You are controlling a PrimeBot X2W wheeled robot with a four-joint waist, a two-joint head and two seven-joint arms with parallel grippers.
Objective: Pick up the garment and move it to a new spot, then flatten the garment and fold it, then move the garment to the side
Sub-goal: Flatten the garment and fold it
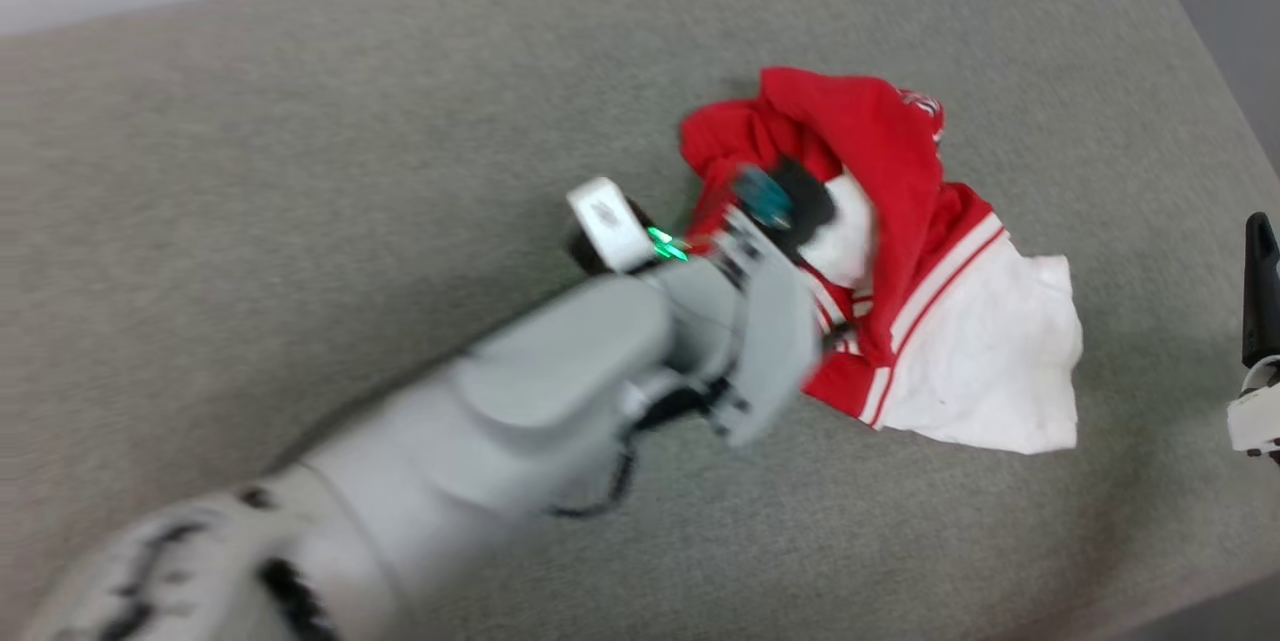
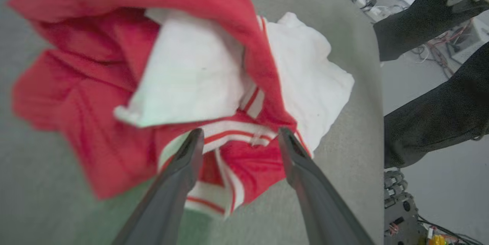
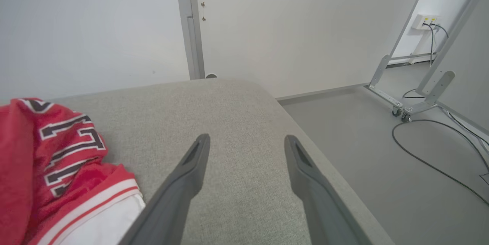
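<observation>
The garment (image 1: 905, 171) lies crumpled on the grey cushion, red with white-and-red striped trim and a white piece spread to the right. In the left wrist view the garment (image 2: 76, 122) is bunched just beyond my left gripper (image 2: 238, 136), whose fingers stand open over the striped trim with nothing pinched between them. From the head camera, my left gripper (image 1: 790, 201) is blurred and hovers over the heap's left side. My right gripper (image 1: 1262, 251) waits at the right edge, apart from the cloth. Its own camera shows the right gripper (image 3: 246, 141) open and empty, with the garment (image 3: 57, 153) and its black lettering at lower left.
The grey cushion (image 1: 300, 171) stretches wide to the left and front of the heap. Its right edge (image 3: 305, 138) drops to a grey floor with cables and a wheeled metal frame (image 3: 416, 96). Two dark shapes (image 2: 431, 122) that I cannot identify show beyond that edge.
</observation>
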